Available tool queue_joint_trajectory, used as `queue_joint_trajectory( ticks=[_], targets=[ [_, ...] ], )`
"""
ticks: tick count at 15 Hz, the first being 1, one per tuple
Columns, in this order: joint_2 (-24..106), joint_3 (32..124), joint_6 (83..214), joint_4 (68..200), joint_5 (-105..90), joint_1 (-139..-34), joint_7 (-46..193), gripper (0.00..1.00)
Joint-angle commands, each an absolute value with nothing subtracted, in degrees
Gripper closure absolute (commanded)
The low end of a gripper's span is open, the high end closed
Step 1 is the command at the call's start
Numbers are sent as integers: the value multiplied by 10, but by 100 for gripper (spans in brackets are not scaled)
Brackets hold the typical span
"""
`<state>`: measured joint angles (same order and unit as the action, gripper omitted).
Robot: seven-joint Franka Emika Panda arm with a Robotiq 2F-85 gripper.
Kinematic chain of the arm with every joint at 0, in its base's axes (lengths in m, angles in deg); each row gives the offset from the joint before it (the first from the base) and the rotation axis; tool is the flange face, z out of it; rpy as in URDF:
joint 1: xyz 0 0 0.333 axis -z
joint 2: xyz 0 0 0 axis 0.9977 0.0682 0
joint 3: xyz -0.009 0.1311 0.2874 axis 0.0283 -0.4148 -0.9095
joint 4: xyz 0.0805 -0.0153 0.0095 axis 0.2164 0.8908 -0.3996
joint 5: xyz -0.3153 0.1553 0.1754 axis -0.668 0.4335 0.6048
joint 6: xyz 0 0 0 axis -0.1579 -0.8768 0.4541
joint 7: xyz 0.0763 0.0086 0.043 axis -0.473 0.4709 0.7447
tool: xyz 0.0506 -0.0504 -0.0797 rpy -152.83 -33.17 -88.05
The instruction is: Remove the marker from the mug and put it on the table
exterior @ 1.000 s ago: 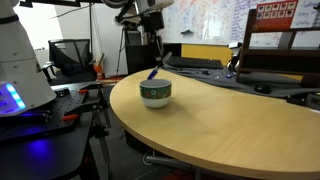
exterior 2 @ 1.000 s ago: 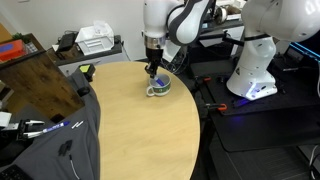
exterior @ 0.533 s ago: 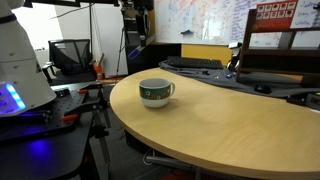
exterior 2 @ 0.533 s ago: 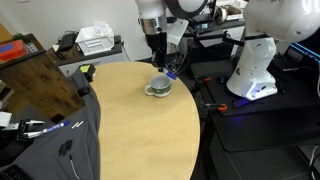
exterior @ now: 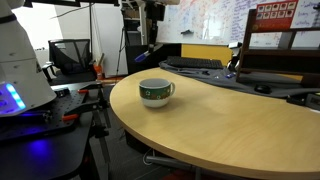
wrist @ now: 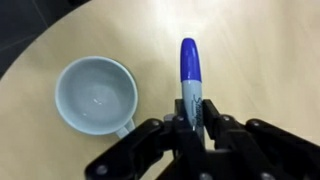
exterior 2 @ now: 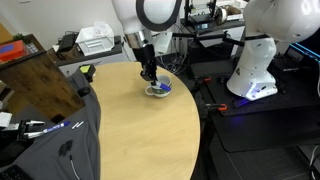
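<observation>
gripper (wrist: 192, 122) is clamped on the marker (wrist: 189, 72), jaws pinching the grey barrel w/ the blue cap end sticking out ahead of them. the marker is out of the mug (wrist: 96, 95), which sits empty just off to one side of the jaws in the wrist view, handle angled back toward the gripper. ahead of & under the gripper is bare table (wrist: 262, 70).

what could go wrong from here, imo:
- a long stretch of marker hangs fwd of the pinch (how much barrel is behind it is hidden). if the cap taps the table on the way down, it could pivot in the jaws or get flicked out.
- release from too high & the round barrel rolls. the curved table edge looks near the mug (exterior: 155, 92) in an exterior view, so it may go over the side.
- the mug is close beside the jaws. sideways drift while lowering could clip the rim, shove the mug, or drop the marker back in.
- height is hard to read: in an exterior view the gripper (exterior 2: 150, 74) is prob. well above mug height, can't be sure. misjudged descent = cap jammed into the wood.
</observation>
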<state>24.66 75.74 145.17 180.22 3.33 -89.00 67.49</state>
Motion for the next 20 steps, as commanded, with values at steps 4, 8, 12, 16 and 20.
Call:
queue_joint_trajectory(
  ticks=[4, 8, 12, 16, 20],
  targets=[
    [371, 727, 1564, 1734, 4, -899, 679, 94],
    [412, 733, 1575, 1713, -20, -905, 666, 51],
    [388, 721, 1572, 1719, -1, -902, 682, 22],
    [316, 722, 1505, 1739, 4, -900, 658, 0],
    [253, 722, 1451, 1764, 36, -886, 693, 0]
  ],
)
